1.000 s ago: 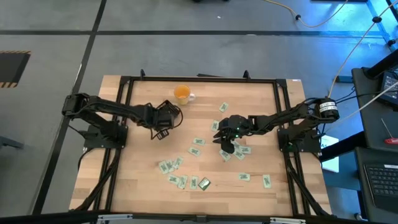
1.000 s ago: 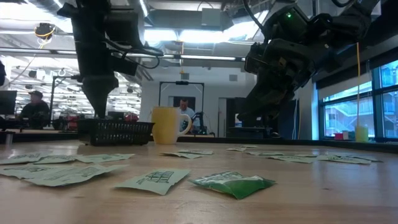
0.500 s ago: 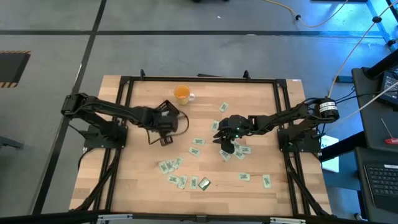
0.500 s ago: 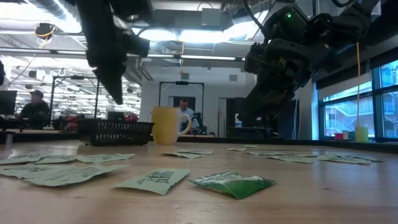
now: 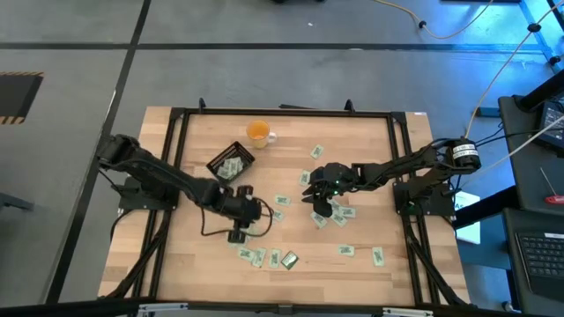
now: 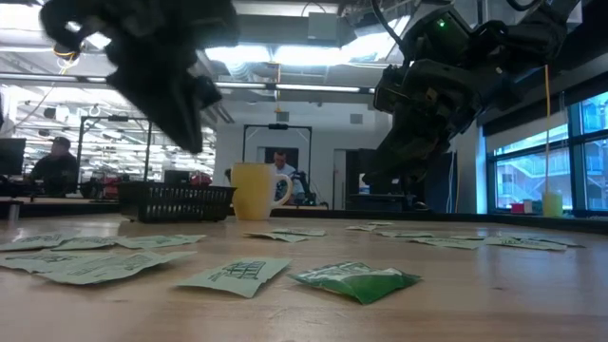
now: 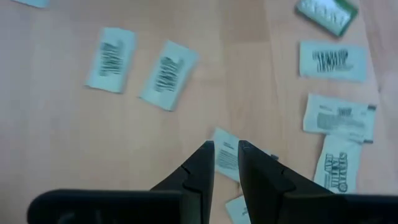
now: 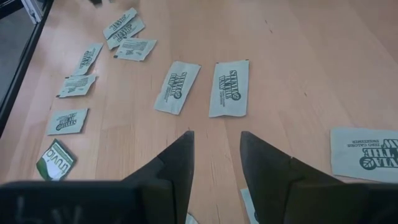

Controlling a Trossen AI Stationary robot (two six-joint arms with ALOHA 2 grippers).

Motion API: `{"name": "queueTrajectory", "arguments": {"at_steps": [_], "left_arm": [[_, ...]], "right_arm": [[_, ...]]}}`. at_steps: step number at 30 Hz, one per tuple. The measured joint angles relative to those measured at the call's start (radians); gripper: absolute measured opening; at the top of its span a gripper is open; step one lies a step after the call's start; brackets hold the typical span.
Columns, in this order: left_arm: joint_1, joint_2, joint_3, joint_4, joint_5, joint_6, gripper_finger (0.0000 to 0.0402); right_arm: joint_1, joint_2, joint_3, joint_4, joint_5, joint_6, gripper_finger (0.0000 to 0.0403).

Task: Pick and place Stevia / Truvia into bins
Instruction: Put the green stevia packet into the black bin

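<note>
Now the left end effector (image 5: 240, 231) hovers over loose sachets (image 5: 250, 256).
Fingers slightly parted, empty; right end effector (image 8: 214, 163) spread, empty, above several sachets; one black tray (image 5: 231, 161) holds sachets beside one orange cup (image 5: 258, 133).

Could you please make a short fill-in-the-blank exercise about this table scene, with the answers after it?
1. The cup on the table is ____ in colour.
2. The black tray holds some ____.
3. The left end effector hovers over a cluster of sachets, and its fingers are ____ of any load.
4. The one dark green sachet lies nearest to the camera in the ____ view.

Answers: orange; sachets; empty; low
</note>
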Motion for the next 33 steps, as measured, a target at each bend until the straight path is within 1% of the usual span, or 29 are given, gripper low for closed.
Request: {"name": "queueTrajectory", "arguments": {"at_steps": [3,8,14,20,28,30,33], "left_arm": [[-0.022,0.065,0.000,0.026,0.000,0.025,0.0070],[-0.035,0.158,0.000,0.082,0.000,0.025,0.0075],[-0.031,0.220,0.000,0.081,-0.001,0.010,0.0073],[-0.031,0.248,0.005,0.089,0.003,-0.001,0.0062],[-0.032,0.251,0.004,0.082,-0.005,-0.001,0.0014],[-0.031,0.244,0.003,0.081,-0.006,-0.001,0.0005],[-0.030,0.207,-0.004,0.042,-0.007,0.001,0.0004]], "right_arm": [[0.000,0.000,0.000,0.000,0.000,0.000,0.0133],[0.000,0.000,0.000,0.000,0.000,0.000,0.0133],[0.000,0.000,0.000,0.000,0.000,0.000,0.0133],[0.000,0.000,0.000,0.000,0.000,0.000,0.0133],[0.000,0.000,0.000,0.000,0.000,-0.001,0.0133],[0.000,0.000,0.000,0.000,0.000,-0.001,0.0133],[0.000,0.000,0.000,0.000,0.000,-0.002,0.0133]]}}
